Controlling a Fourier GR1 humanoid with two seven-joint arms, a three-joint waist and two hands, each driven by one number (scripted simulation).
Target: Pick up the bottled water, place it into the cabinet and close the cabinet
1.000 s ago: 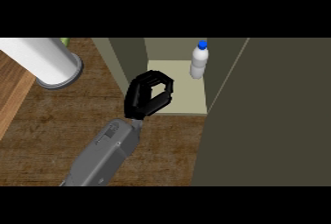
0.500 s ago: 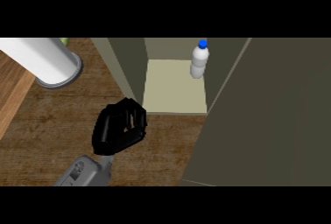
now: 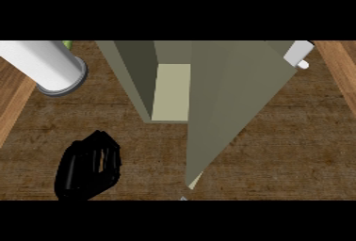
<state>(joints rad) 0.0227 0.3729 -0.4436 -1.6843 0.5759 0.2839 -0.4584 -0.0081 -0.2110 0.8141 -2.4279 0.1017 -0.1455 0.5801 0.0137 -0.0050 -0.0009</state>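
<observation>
head view: the cabinet (image 3: 139,70) sits on the wooden counter (image 3: 285,141), its door (image 3: 236,94) swung only part of the way across the opening. the bottled water is hidden, so its axis cannot be told. the left hand (image 3: 87,164) hovers low left, fingers curled, holding nothing.

The cabinet door (image 3: 230,103) covers the right half of the inside, so I can't see the bottled water. The lower edge cuts off my left hand (image 3: 87,167).
</observation>
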